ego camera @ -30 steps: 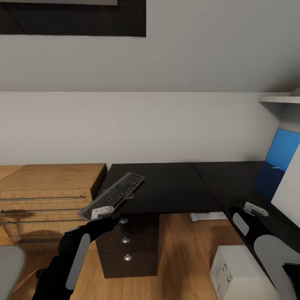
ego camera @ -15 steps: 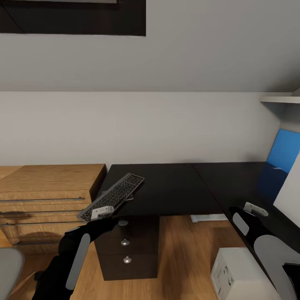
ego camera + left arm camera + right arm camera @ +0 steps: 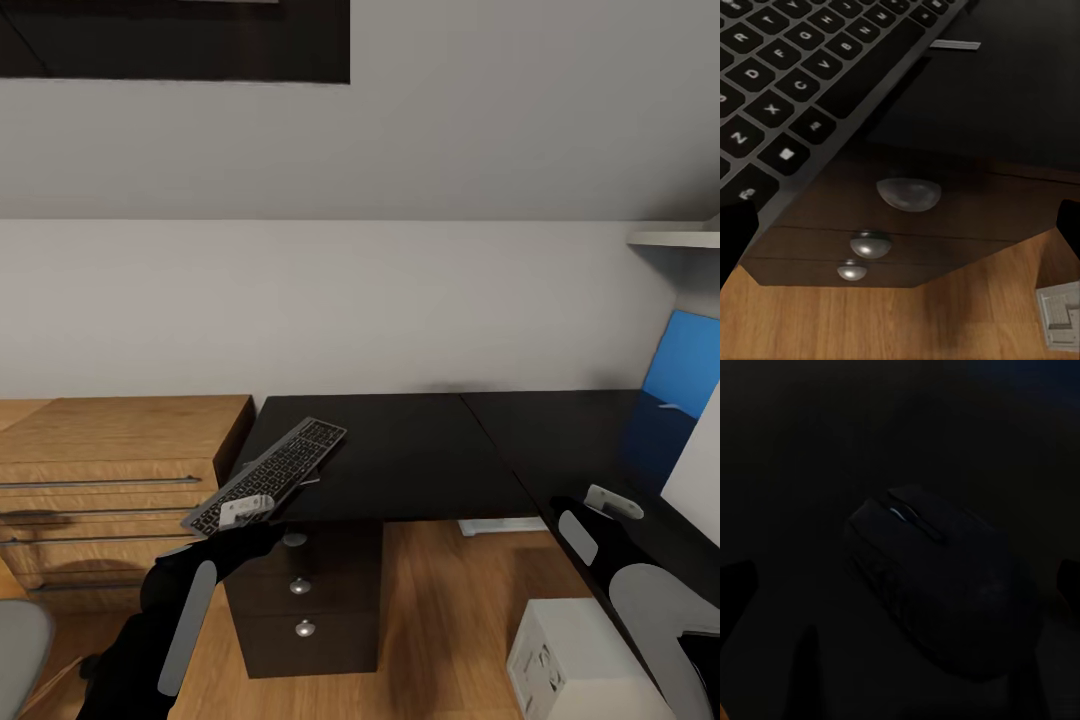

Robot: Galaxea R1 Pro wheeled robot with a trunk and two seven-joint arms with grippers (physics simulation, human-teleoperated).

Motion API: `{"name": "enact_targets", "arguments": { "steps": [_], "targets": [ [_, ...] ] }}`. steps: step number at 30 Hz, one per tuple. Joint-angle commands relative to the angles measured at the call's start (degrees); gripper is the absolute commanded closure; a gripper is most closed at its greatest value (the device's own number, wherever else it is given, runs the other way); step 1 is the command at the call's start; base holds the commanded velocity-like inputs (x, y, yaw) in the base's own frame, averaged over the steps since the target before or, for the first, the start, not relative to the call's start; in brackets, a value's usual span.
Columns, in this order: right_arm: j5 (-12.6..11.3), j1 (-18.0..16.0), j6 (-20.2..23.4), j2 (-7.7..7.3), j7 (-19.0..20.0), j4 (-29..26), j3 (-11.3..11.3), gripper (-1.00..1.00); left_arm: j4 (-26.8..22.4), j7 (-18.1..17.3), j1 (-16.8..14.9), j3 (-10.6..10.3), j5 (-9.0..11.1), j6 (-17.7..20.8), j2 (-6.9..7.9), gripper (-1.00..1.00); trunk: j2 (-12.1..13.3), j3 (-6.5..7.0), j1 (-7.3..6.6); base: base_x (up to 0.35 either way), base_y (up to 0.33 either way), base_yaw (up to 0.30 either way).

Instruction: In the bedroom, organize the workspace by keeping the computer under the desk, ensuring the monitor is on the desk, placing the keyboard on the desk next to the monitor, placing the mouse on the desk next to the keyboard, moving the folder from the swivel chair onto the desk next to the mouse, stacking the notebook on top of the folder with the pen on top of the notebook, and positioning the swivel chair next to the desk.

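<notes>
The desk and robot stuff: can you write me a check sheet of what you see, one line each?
Surface: glossy black desk, mostly bare.
Job's things: keyboard tilted, its near end over the desk's left front corner; mouse lying on the dark desk top; white computer on the floor by the desk; white edge of the monitor at far right.
Clutter: nothing seen.
Grippers: left gripper open above the keyboard's near end; right gripper over the desk, above the mouse, open or shut unclear.
Cables: nothing seen.
Surroundings: light wood drawer unit, black drawers, blue panel, wood floor.

Bare desk (image 3: 420, 450) beyond keyboard (image 3: 270, 470)
</notes>
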Motion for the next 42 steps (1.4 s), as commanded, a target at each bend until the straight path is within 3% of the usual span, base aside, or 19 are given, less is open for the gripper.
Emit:
{"name": "enact_targets", "arguments": {
  "steps": [1,36,42],
  "targets": [
    [0.0,0.0,0.4,0.01,-0.2,-0.2,-0.1,-1.0,-0.1,0.4,0.0,0.1,0.6,0.3,-0.05,-1.0,0.0,-0.06,0.0,0.002,0.0,0.0],
    [0.0,0.0,0.6,0.01,-0.2,-0.2,-0.1,-1.0,0.0,0.4,0.0,0.1,0.7,0.4,-0.04,-1.0,0.0,-0.06,0.0,0.013,-0.016,0.0],
    [0.1,0.0,0.7,-0.06,-0.2,-0.2,-0.1,-1.0,0.0,0.4,0.0,0.0,0.7,0.5,-0.07,-1.0,-2.4,-1.14,1.31,0.0,0.0,0.0]
  ]
}}
